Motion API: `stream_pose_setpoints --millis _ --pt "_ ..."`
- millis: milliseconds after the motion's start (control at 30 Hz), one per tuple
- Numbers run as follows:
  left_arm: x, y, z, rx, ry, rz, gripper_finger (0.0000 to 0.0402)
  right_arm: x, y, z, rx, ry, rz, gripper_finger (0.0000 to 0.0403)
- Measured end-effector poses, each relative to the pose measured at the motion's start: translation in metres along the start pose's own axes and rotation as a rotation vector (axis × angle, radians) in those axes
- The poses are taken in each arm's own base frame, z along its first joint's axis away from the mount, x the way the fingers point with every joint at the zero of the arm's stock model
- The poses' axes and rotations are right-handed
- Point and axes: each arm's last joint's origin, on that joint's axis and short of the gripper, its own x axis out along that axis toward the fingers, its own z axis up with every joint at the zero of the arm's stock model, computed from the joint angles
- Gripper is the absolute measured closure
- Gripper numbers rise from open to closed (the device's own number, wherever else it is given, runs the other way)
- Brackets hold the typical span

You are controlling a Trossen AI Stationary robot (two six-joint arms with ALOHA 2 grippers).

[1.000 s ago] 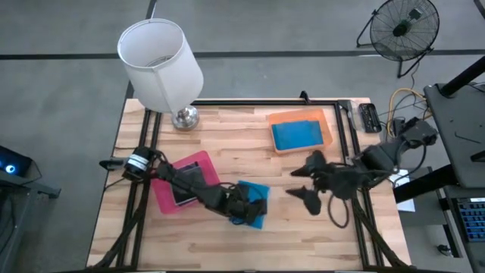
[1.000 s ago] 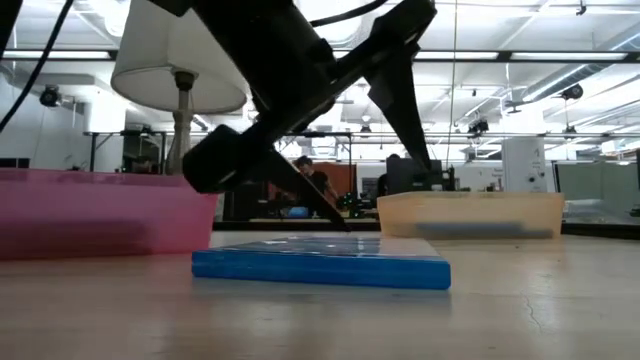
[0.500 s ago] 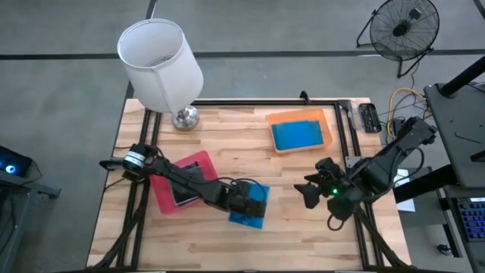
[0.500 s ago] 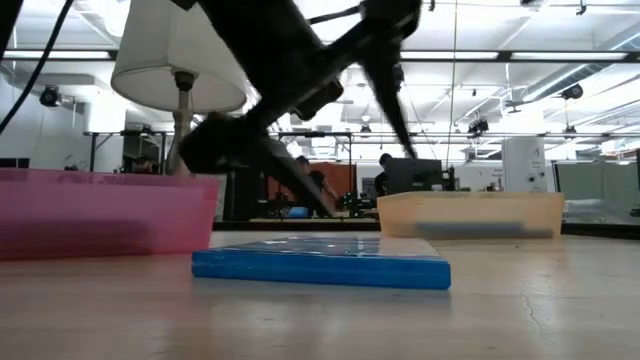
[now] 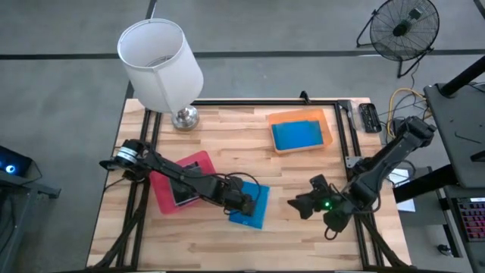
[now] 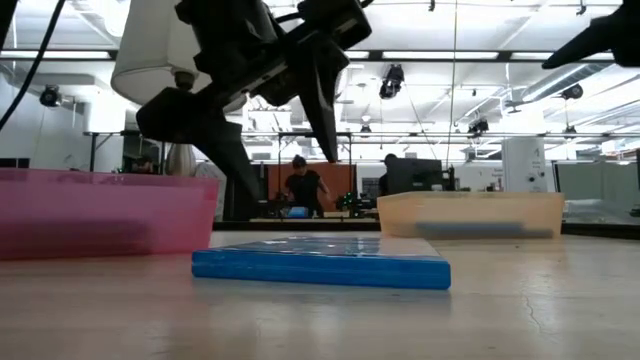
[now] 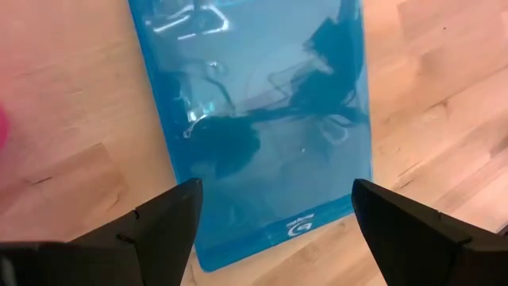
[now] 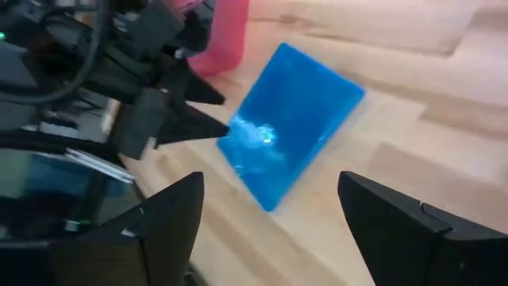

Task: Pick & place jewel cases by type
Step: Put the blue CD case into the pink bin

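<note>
Since half a second ago my right arm has come down lower over the table, and my left gripper point(image 5: 244, 203) has lifted a little over the loose blue jewel case point(image 5: 252, 205); the case itself has not shifted.

Nearest to me, that blue jewel case lies flat on the bare wood of the table point(image 5: 303, 243), just beside the pink tray point(image 5: 161, 193) and touching nothing else that I can see. From the left wrist camera the left gripper's fingers point(image 7: 163, 222) stand spread wide, one to each side of the case, and the low view shows their tips hanging above the case point(image 6: 320, 262), not on it.

My right gripper point(image 5: 303, 203) hovers to the right of the case, well apart from it, its fingers point(image 8: 163, 218) also spread and holding nothing; its camera looks across at the case and at the left gripper beyond.

A step farther in, the pink tray holds a dark jewel case point(image 5: 184, 191), partly covered by my left arm; I cannot tell how many lie there.

Farther back on the right, the orange tray point(image 5: 327, 120) holds a blue case point(image 5: 297, 135) lying flat inside it. At the far left corner stands the lamp point(image 5: 161, 62).

In the room beyond, a person point(image 6: 300, 188) shows in the low view.
</note>
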Motion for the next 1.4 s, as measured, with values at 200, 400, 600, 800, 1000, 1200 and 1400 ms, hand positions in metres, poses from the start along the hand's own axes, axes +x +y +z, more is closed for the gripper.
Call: stream_pose_setpoints --millis 200,400,600,800,1000,1200,1400 --pt "0.0 0.001 0.001 0.001 0.01 0.006 0.0095 0.013 -0.003 -0.009 0.166 -0.025 0.043 0.0123" --pt "-0.001 0.002 0.004 0.036 -0.024 0.017 0.0095 0.028 -0.001 -0.023 0.332 -0.023 0.045 0.0122" --pt "-0.001 0.002 0.008 0.093 0.009 0.015 0.0095 0.049 0.002 -0.038 0.455 -0.048 -0.004 0.0126" --pt "0.001 0.004 0.011 0.188 0.044 0.009 0.0095 0.078 0.002 -0.051 0.428 -0.093 -0.065 0.0137" --pt "0.004 0.006 0.012 0.252 0.071 0.0 0.0095 0.101 0.003 -0.063 0.486 -0.092 -0.109 0.0138" --pt "0.013 0.019 0.013 0.192 0.063 0.05 0.0095 0.118 0.014 -0.065 0.528 -0.098 -0.101 0.014" --pt "0.017 0.023 0.011 0.116 0.083 0.022 0.0095 0.125 0.022 -0.064 0.464 -0.104 -0.103 0.0142"
